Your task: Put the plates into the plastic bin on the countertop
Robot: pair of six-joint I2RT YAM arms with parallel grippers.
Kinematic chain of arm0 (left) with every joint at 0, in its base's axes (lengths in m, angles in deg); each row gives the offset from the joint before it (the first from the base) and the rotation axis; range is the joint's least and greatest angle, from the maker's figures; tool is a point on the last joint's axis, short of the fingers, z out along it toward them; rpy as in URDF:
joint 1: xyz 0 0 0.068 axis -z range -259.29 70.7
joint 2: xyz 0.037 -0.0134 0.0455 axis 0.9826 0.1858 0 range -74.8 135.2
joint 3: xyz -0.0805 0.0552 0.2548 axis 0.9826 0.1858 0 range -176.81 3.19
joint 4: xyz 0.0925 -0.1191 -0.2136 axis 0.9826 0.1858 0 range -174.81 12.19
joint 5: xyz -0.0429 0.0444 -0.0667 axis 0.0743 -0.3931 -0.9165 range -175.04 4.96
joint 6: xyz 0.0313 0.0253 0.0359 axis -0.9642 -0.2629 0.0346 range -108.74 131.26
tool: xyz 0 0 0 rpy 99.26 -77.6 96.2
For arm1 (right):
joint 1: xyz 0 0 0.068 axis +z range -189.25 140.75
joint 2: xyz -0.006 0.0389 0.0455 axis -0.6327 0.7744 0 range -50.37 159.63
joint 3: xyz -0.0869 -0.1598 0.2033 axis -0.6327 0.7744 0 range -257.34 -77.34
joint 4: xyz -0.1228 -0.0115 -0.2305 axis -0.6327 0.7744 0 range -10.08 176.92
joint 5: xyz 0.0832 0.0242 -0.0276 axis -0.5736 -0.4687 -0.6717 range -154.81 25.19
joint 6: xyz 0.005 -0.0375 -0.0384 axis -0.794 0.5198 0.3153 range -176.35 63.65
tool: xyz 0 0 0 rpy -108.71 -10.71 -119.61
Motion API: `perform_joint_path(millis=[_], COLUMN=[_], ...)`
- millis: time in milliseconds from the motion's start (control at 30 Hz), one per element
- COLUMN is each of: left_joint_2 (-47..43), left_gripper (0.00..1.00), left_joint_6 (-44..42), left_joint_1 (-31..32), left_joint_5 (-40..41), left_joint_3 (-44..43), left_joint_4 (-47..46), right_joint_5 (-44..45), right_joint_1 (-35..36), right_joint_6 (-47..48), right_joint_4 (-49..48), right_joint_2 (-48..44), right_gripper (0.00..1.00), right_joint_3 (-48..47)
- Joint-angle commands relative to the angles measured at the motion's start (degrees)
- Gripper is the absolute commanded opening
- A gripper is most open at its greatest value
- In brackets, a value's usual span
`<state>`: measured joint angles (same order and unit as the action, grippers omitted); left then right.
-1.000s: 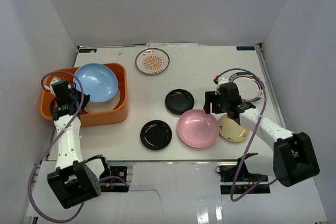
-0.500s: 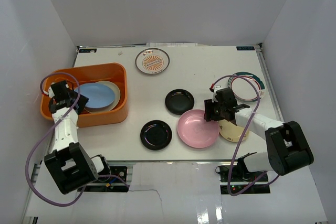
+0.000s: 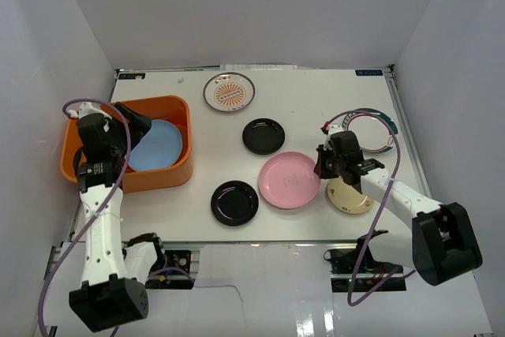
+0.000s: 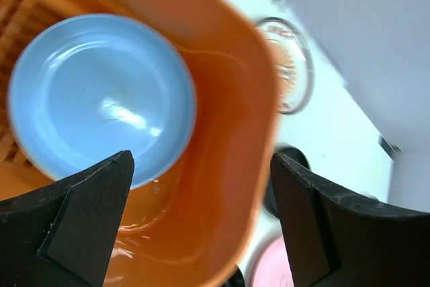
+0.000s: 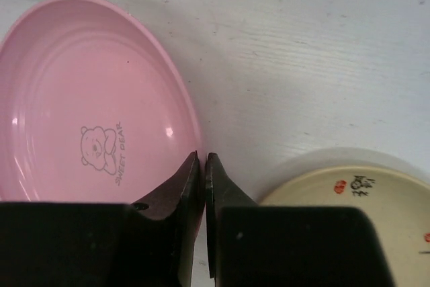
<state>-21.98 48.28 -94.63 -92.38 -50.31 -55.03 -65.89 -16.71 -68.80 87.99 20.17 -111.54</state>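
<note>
From my station I saw the left gripper (image 3: 134, 125) hanging over the orange bin (image 3: 170, 175), which stood on the left side of the white countertop (image 3: 316, 100). The left wrist view showed its fingers spread wide apart with nothing between them. The blue plate (image 3: 162, 144) lay flat on the bin's floor, towards the right wall. In that same wrist view the blue plate (image 4: 101, 99) sat below the left gripper (image 4: 201, 159), with the bin's wall (image 4: 228, 132) running beside it.

The right gripper (image 3: 322, 165) was down at the right edge of the pink plate (image 3: 289, 180). Its wrist camera showed the right gripper (image 5: 203, 158) with its fingers drawn almost together, pinching the rim of the pink plate (image 5: 87, 99), one finger inside the rim and one outside. The tan plate (image 3: 351, 195) lay just beside it on the right, close to the pink one but not under it as far as I could tell.

The rest sat on the countertop outside the bin. The far black plate (image 3: 263, 136) was near the middle. The near black plate (image 3: 234, 202) lay towards the front edge, left of the pink one. The sunburst plate (image 3: 229, 91) rested at the back.
</note>
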Motion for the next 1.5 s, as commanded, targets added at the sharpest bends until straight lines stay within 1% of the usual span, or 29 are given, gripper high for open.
perform_joint_path(millis=[0, 33, 133, 167, 200, 267, 300, 333, 467, 500, 533, 667, 733, 800, 833, 900, 933, 1000, 1033, 1067, 1100, 1133, 1167, 1233, 1267, 1333, 1367, 1433, 1467], left_joint_2=[-4.82, -5.53, -7.11, -6.85, -6.59, -5.89, -5.54, -5.27, -3.87, -3.08, -2.72, -0.27, 2.28, 3.34, 4.21, 4.75, 4.93, 4.93, 5.10, 5.28, 5.45, 5.54, 5.72, 5.89, 5.98, 5.11, 4.23, 3.26, 2.91], left_gripper=[0.93, 0.92, 0.86, 0.86, 0.85, 0.82, 0.82, 0.82, 0.84, 0.84, 0.84, 0.84, 0.82, 0.76, 0.64, 0.46, 0.25, 0.11, 0.03, 0.02, 0.00, 0.00, 0.00, 0.00, 0.00, 0.00, 0.00, 0.00, 0.00], left_joint_6=[-3.09, -3.61, -4.67, -4.93, -5.54, -6.07, -6.77, -7.04, -6.87, -6.26, -5.64, -2.83, -2.56, -1.95, -1.69, -1.07, -1.07, -1.16, -1.24, -1.42, -1.42, -1.24, -1.16, -1.51, -1.59, -1.86, -2.12, -2.91, -3.44], left_joint_1=[2.84, 4.33, 6.88, 7.24, 7.77, 10.05, 12.67, 14.17, 24.72, 28.83, 30.61, 37.47, 40.99, 43.44, 43.98, 44.68, 44.69, 44.78, 44.69, 44.69, 44.60, 44.51, 43.82, 42.24, 41.10, 34.52, 28.14, 21.17, 13.13], left_joint_5=[-3.03, -3.91, -11.62, -14.78, -21.17, -26.65, -29.99, -31.06, -30.64, -28.81, -28.44, -25.99, -23.00, -21.77, -20.80, -19.92, -18.96, -16.14, -14.13, -13.16, -12.36, -11.40, -9.39, -6.74, -5.16, -3.13, -3.04, -2.60, -2.60], left_joint_3=[-3.81, -4.16, -4.25, -3.99, -3.55, -2.76, -1.89, -1.53, -0.38, 0.05, 0.49, 3.57, 4.27, 4.80, 4.98, 5.24, 4.98, 4.10, 3.67, 2.44, 1.73, 1.03, -0.89, -3.36, -4.59, -7.23, -7.93, -7.77, -7.24], left_joint_4=[0.54, 0.72, 0.63, 0.46, 0.45, 0.37, 0.37, 0.45, -0.94, -1.56, -2.52, -9.29, -10.26, -12.55, -13.25, -14.84, -14.84, -14.58, -13.97, -13.61, -13.52, -13.17, -12.21, -10.19, -7.74, -4.84, -3.78, -0.62, 0.44], right_joint_5=[5.47, 5.48, 5.04, 4.43, 3.55, -1.26, -3.03, -6.88, -14.64, -15.17, -15.53, -14.91, -15.53, -15.62, -15.53, -15.35, -15.18, -14.74, -14.48, -14.56, -14.74, -14.65, -14.48, -12.11, -11.14, -8.77, -7.54, -6.66, -6.30], right_joint_1=[-0.22, -0.22, -0.22, -0.22, -0.22, -0.22, -0.22, -0.13, 1.61, 2.23, 3.63, 6.37, 7.07, 7.42, 7.60, 7.60, 7.60, 7.69, 7.69, 7.60, 7.69, 7.60, 7.69, 7.60, 7.60, 7.60, 7.51, 7.34, 7.25], right_joint_6=[0.14, 0.14, 0.58, 0.58, 0.23, -0.47, -1.86, -2.75, -7.23, -7.67, -7.94, -8.73, -9.08, -8.91, -8.82, -8.56, -8.47, -8.03, -7.86, -7.68, -7.07, -6.63, -6.10, -4.26, -3.73, -2.85, -2.67, -1.97, -1.97], right_joint_4=[5.45, 6.33, 9.93, 10.90, 11.17, 10.65, 10.04, 9.07, 3.01, 1.61, 1.50, -0.25, -1.57, -1.49, -1.40, -1.48, -1.66, -1.75, -1.92, -1.92, -1.84, -1.40, 0.08, 1.59, 2.03, 2.56, 2.82, 3.09, 3.00], right_joint_2=[-4.09, -6.10, -10.23, -11.21, -12.35, -14.81, -15.86, -16.14, -14.83, -12.99, -11.84, -8.67, -7.88, -7.18, -7.09, -7.35, -7.52, -8.05, -8.14, -8.66, -8.84, -9.11, -9.89, -11.21, -13.04, -14.90, -16.30, -17.28, -17.63], right_gripper=[0.08, 0.08, 0.08, 0.08, 0.08, 0.08, 0.08, 0.08, 0.08, 0.08, 0.08, 0.08, 0.08, 0.08, 0.08, 0.08, 0.08, 0.10, 0.27, 0.42, 0.53, 0.61, 0.75, 0.87, 0.90, 0.93, 0.93, 0.92, 0.92], right_joint_3=[-3.67, -4.38, -6.76, -7.20, -7.81, -10.18, -11.06, -12.98, -17.83, -18.79, -21.07, -23.37, -23.55, -23.90, -23.90, -23.20, -22.76, -21.80, -21.44, -21.18, -20.83, -20.82, -21.09, -21.35, -21.35, -20.48, -20.12, -18.81, -18.28])
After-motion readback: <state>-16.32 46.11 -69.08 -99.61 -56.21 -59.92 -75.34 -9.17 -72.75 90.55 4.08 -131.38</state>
